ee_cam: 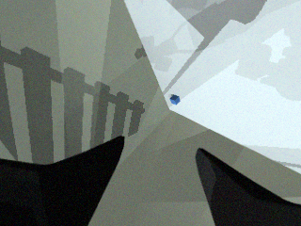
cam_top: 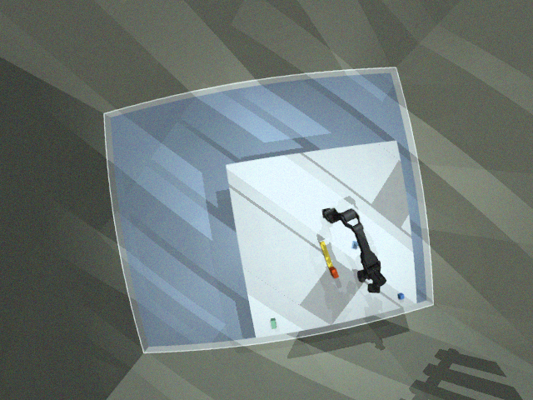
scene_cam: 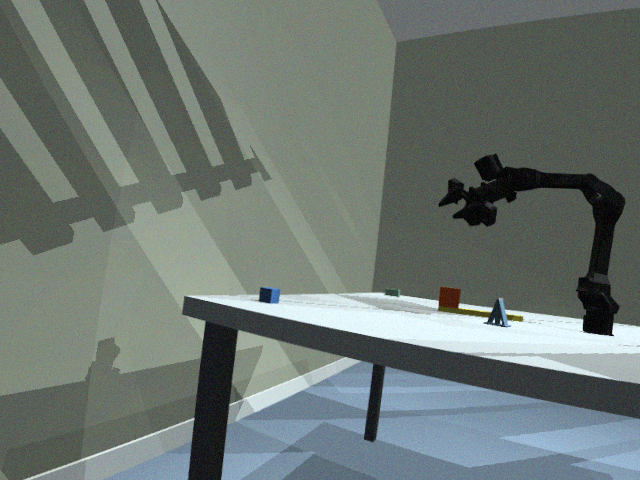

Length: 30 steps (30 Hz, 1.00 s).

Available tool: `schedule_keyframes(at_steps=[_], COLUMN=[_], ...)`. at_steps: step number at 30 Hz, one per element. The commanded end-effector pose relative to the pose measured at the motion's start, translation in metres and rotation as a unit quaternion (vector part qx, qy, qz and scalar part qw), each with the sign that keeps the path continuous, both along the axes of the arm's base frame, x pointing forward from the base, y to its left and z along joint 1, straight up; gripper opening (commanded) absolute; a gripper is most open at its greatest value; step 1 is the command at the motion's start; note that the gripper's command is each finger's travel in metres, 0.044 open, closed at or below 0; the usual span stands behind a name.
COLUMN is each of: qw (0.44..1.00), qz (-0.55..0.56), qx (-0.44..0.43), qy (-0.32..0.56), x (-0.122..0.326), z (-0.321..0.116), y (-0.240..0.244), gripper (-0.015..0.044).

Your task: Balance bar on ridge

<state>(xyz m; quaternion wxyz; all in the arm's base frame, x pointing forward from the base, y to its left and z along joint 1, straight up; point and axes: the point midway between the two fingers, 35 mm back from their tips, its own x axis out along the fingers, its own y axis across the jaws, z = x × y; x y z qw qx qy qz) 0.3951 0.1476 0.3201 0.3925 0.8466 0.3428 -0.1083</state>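
Nearest in the exterior view is the edge of the white tabletop (cam_top: 280, 223) (scene_cam: 330, 315). Toward its left near corner sits a small blue cube (cam_top: 400, 296) (scene_cam: 269, 295) (ee_cam: 175, 100), well apart from the other pieces. Farther right, the pale-blue ridge (cam_top: 354, 244) (scene_cam: 498, 314) stands upright on splayed feet, with nothing laid across its peak.

Just beyond the ridge, the yellow bar (cam_top: 326, 254) (scene_cam: 478, 313) lies flat on the tabletop, beside the ridge and apart from it. An orange-red block (cam_top: 334, 272) (scene_cam: 449, 297) sits on its left end.

At the right, the black arm (cam_top: 365, 247) (scene_cam: 563, 180) has its foot on the tabletop. Its lower section rises steeply to a high elbow, then the forearm reaches left, almost level, arching over the height of the ridge and bar. The wrist tips a little downward, and the fingers (cam_top: 373, 288) (scene_cam: 450, 196) point left and slightly down, high above the tabletop. They are spread apart and hold nothing; the gap between them shows plainly in the wrist view.

Farther back lies a small green block (cam_top: 273, 323) (scene_cam: 392, 292), well apart from the bar. Behind the tabletop rise grey-green walls (scene_cam: 506, 113), the left one crossed by slanting bands of shadow.
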Motion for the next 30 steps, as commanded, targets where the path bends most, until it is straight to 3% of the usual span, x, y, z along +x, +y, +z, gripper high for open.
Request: schedule_keyframes(at_steps=[1,15,30], qw=[0.996,0.919,0.743], qz=[-0.053,-0.25,-0.441], qx=[0.002,0.003,-0.012], qy=[0.068,0.305,0.503], x=[0.007,-0.003,-0.056], z=[-0.021,-0.093,-0.137], y=[-0.022,-0.105,-0.183], gripper=[0.0315,0.0315,0.0315])
